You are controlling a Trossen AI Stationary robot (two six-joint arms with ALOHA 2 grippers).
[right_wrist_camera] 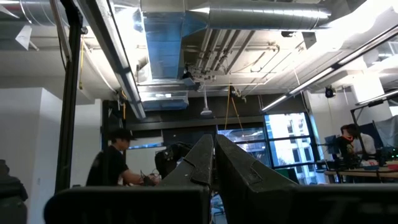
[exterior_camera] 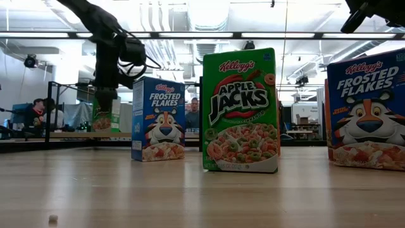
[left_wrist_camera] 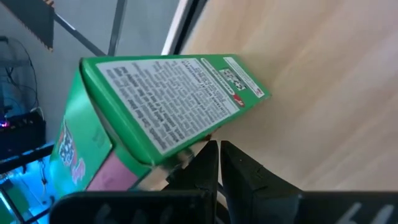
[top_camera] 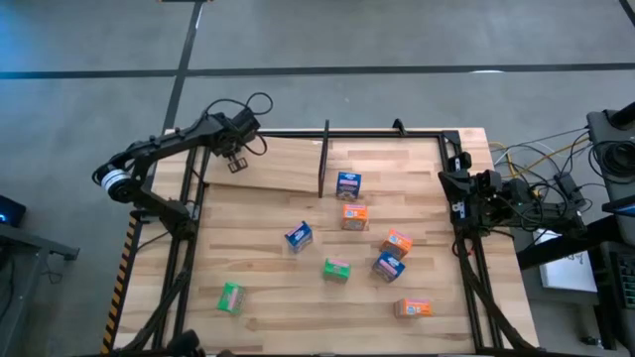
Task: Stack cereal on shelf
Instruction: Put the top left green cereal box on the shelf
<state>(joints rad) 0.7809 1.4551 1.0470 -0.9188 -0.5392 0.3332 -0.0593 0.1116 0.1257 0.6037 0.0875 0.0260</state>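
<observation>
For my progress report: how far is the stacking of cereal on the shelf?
Done: one green cereal box seems to stand on the shelf. In hand: the left tool is shut beside that box, not gripping it. Left: eight boxes lie scattered on the table, among them the Apple Jacks box. The right tool waits shut at the table's right edge.

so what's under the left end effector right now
A small green cardboard cereal box stands on the light wooden shelf panel, beside the shut left end effector, which points at bare panel. The box's base and whatever shelf it covers are hidden, so contact can't be confirmed.
</observation>
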